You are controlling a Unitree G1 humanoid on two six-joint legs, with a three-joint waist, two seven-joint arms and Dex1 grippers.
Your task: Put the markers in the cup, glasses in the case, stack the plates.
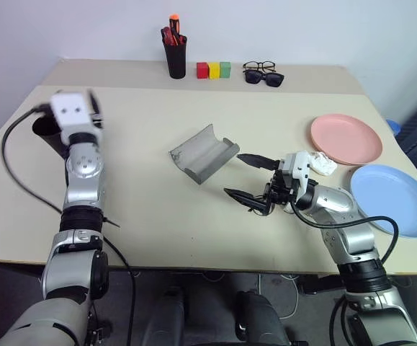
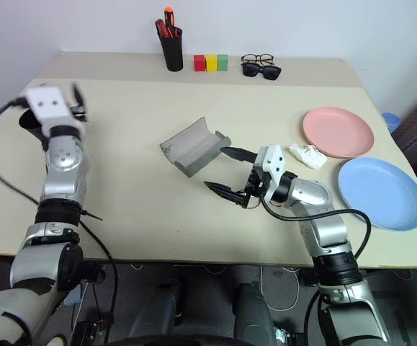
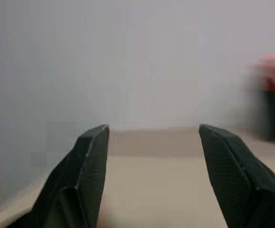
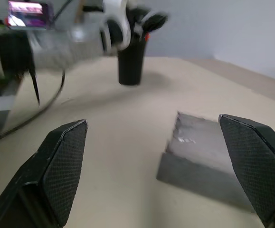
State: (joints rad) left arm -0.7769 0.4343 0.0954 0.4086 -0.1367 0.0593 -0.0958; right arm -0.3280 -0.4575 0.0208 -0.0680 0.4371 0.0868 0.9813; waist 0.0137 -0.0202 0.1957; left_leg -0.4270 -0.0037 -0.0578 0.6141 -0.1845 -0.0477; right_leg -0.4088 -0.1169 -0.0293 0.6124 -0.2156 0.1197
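- Surface: a beige table (image 1: 194, 216) with a seam near its far edge, set against a plain pale wall.
- Far edge, middle: a black pen holder (image 1: 176, 58) with red-orange pens; beside it three blocks (image 1: 214, 70), red, yellow and green.
- Just past the blocks: two pairs of spectacles (image 1: 263, 73) lying together, one clear-lensed, one dark-lensed. I cannot tell the frame type from here.
- Table middle: the grey case (image 1: 203, 153) lies open, hollow side up.
- Right side: the pink plate (image 1: 346, 138) and the blue plate (image 1: 395, 199) sit side by side, not stacked. A crumpled white scrap (image 1: 320, 163) lies near the pink plate's rim.
- My right gripper (image 1: 250, 180) hovers low over the table just beside the case, fingers spread wide, nothing between them.
- My left gripper (image 3: 151, 175) is raised at the left of the table; in the wrist view its fingers stand apart and empty, facing the wall.
- The black cup (image 4: 130, 61) stands at the left edge, beneath my left hand; a red tip shows at its rim.
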